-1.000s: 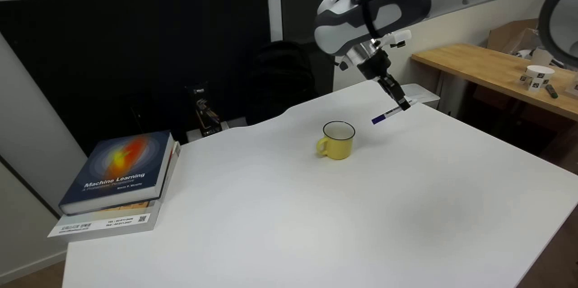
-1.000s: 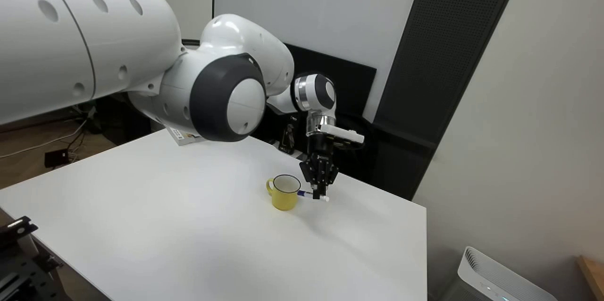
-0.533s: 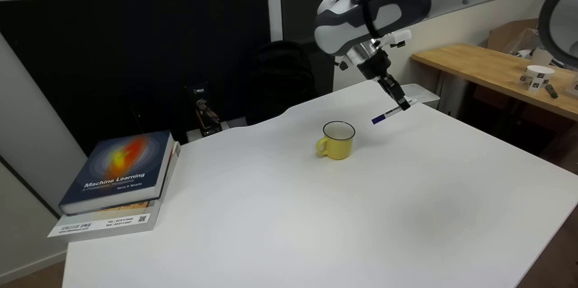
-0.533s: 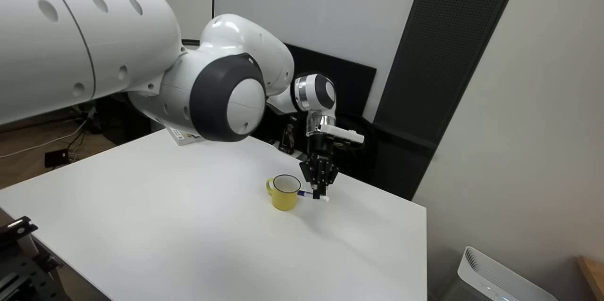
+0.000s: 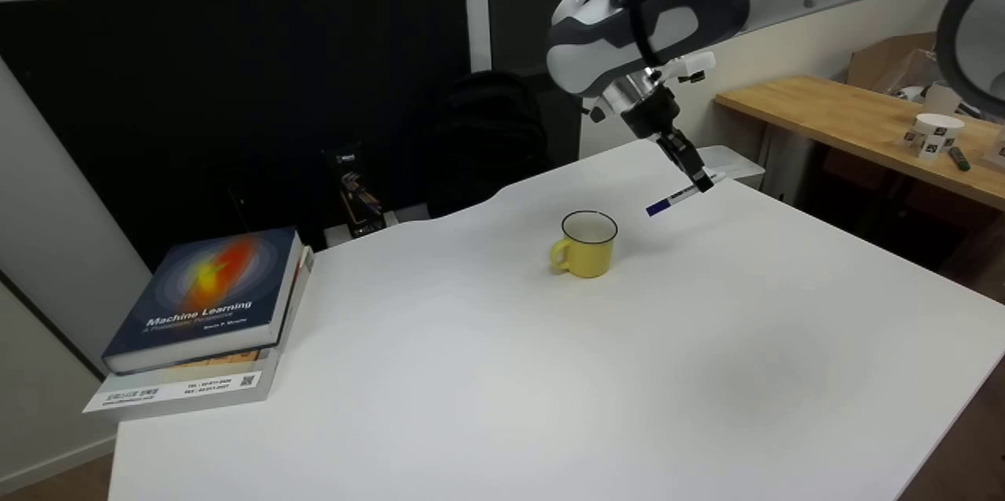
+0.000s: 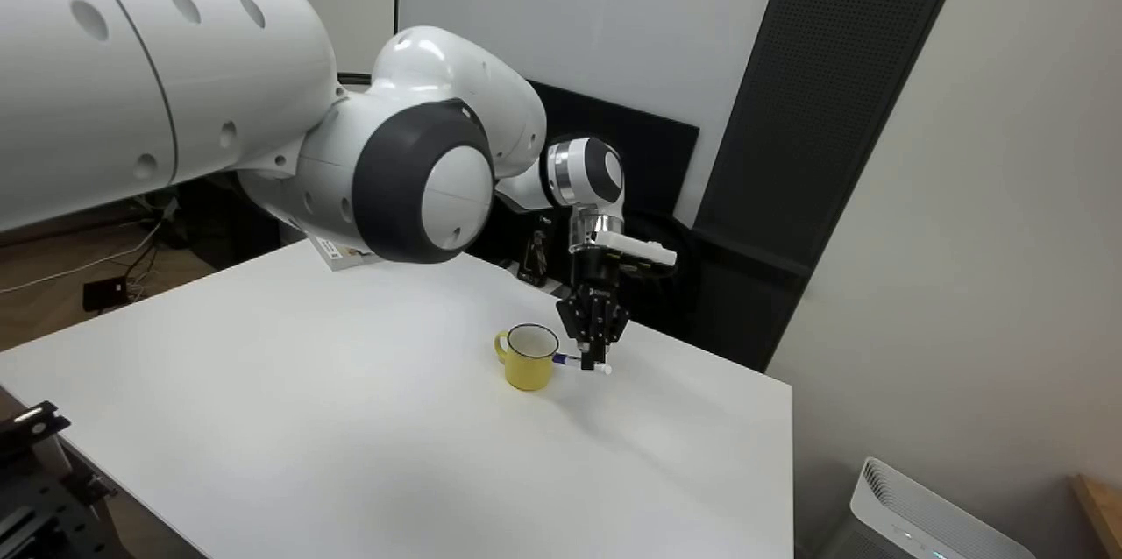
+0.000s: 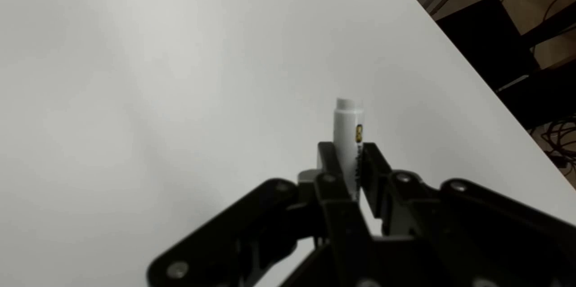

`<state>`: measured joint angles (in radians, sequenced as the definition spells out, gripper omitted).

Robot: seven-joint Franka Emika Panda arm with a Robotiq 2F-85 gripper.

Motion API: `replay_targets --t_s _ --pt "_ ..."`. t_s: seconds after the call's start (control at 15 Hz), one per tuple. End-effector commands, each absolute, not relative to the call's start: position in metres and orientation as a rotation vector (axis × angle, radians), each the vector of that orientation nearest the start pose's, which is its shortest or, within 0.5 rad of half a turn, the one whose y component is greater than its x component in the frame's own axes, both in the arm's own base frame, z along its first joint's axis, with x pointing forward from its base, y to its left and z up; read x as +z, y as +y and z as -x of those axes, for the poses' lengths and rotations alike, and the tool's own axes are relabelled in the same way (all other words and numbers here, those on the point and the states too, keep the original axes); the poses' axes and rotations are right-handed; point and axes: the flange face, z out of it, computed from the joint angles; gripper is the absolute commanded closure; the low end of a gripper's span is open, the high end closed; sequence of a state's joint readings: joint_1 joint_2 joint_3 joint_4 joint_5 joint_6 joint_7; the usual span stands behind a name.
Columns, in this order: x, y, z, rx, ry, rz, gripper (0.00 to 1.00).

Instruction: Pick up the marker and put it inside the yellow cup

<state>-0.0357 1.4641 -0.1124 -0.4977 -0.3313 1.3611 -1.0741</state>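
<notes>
The marker [image 5: 659,207] has a dark blue end and a white barrel. My gripper [image 5: 701,182] is shut on its barrel and holds it slanted, blue end lower and towards the cup in that exterior view. In the wrist view the marker's white end [image 7: 347,120] sticks out beyond the fingers of my gripper [image 7: 345,154]; its blue end is hidden there. The yellow cup [image 5: 594,256] stands upright on the table, handle facing away from the marker. A gap shows between cup and blue end. In an exterior view the blue end [image 6: 561,358] appears beside the cup [image 6: 528,371].
Books [image 5: 204,297] lie stacked at an edge of the white table [image 5: 487,375]. A dark backpack [image 5: 491,140] and a black panel [image 5: 235,93] stand behind it. A wooden desk [image 5: 848,120] is at the side, and an air purifier [image 6: 929,515] stands beyond the table.
</notes>
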Motion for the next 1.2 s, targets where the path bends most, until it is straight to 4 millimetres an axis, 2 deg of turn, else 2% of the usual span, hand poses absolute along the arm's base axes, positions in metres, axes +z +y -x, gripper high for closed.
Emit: replay_targets --t_s 0.0,0.2,0.73,0.87,1.13 --pt "0.089 -0.101 -0.720 1.162 -1.459 2.593 0.96" --pt "0.087 -0.090 -0.723 1.155 -1.499 2.595 0.96" --pt "0.073 -0.034 -0.731 1.166 -1.722 2.559 0.96" --pt "0.070 -0.031 -0.732 1.180 -1.770 2.544 0.96" --pt "0.078 -0.039 -0.741 1.165 -1.832 2.582 0.96"
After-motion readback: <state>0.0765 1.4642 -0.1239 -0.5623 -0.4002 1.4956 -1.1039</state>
